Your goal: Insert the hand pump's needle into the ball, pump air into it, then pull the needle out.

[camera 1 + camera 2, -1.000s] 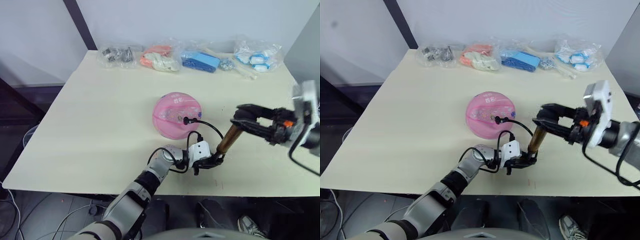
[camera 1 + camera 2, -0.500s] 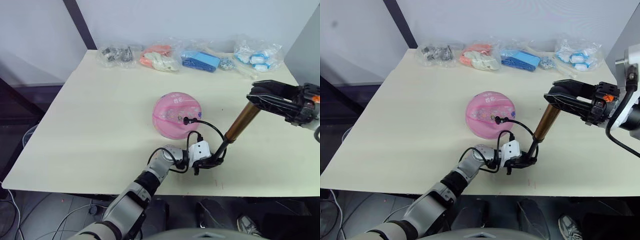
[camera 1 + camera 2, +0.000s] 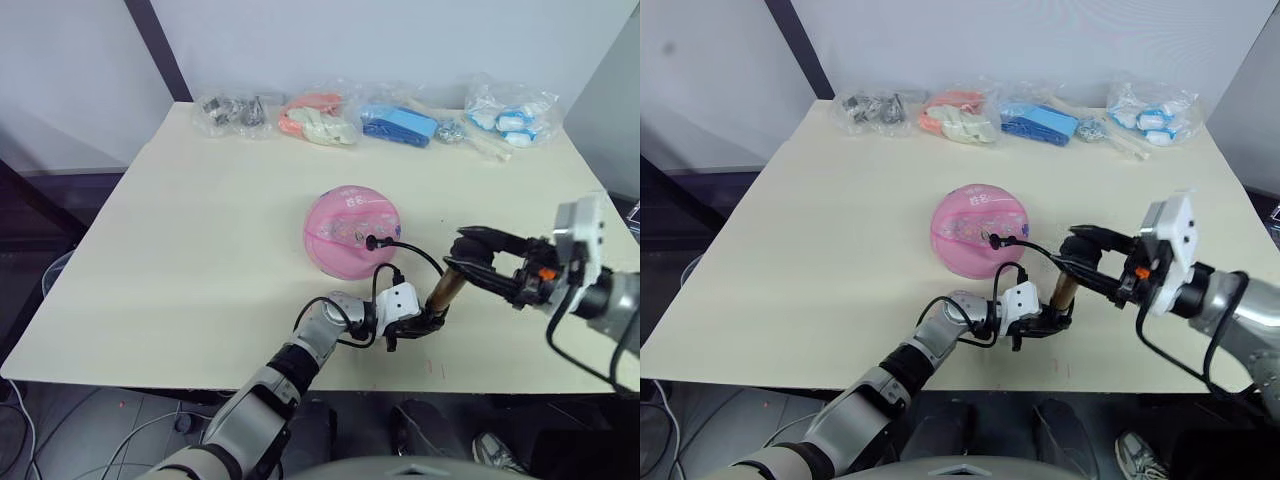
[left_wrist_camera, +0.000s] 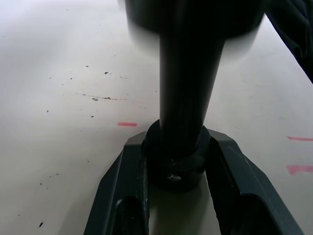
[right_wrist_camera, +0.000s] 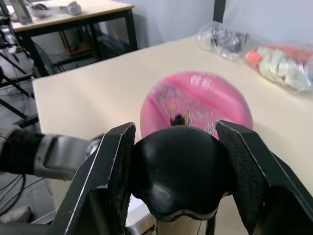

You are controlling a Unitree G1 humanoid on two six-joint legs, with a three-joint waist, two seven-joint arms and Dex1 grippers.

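Note:
The pink ball rests mid-table. The needle's black fitting sits in the ball's valve, and the pin itself is hidden inside. A thin black hose loops from it to the hand pump, which stands tilted near the table's front edge. My left gripper is shut on the pump's lower black end, low on the table. My right gripper is shut on the pump's black top cap, just right of the ball. The bronze tube is pushed down, so the rod is hidden.
Several clear plastic bags of small parts line the table's far edge. The table's front edge runs just below my left gripper. Bare tabletop spreads left of the ball.
Half a second ago my right gripper had lifted the tube up and right, baring the black rod. It has now pushed the tube back down toward the left gripper. The ball and left gripper stayed put.

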